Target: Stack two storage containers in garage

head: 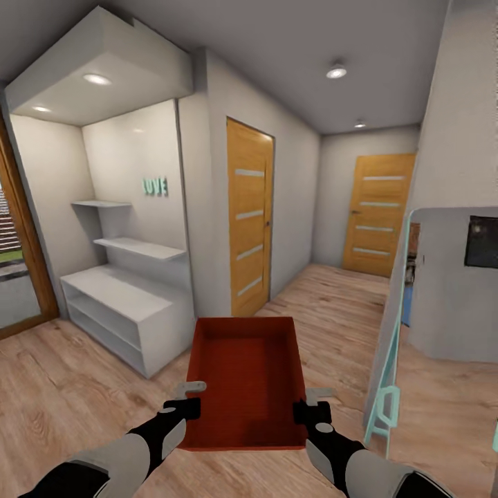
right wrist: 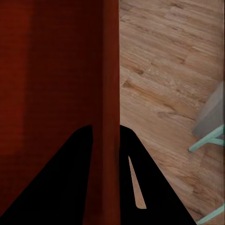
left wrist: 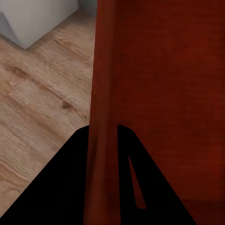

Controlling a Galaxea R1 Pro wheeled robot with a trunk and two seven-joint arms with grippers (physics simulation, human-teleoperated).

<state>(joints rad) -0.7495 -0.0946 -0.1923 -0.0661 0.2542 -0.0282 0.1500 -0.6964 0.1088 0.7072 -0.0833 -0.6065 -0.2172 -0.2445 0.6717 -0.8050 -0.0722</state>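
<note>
Evidently both grippers, left [head: 185, 400] and right [head: 312, 404], clamp the storage container's [head: 250, 377] side walls.

Home hallway: wood-plank floor [head: 62, 394], panelled doors [head: 249, 218], white shelving [head: 124, 304].

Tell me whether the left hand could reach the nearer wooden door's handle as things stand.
Probably not. The left hand is clamped on the storage container's wall, sharing the load with the right hand, and the door stands well ahead.
</note>
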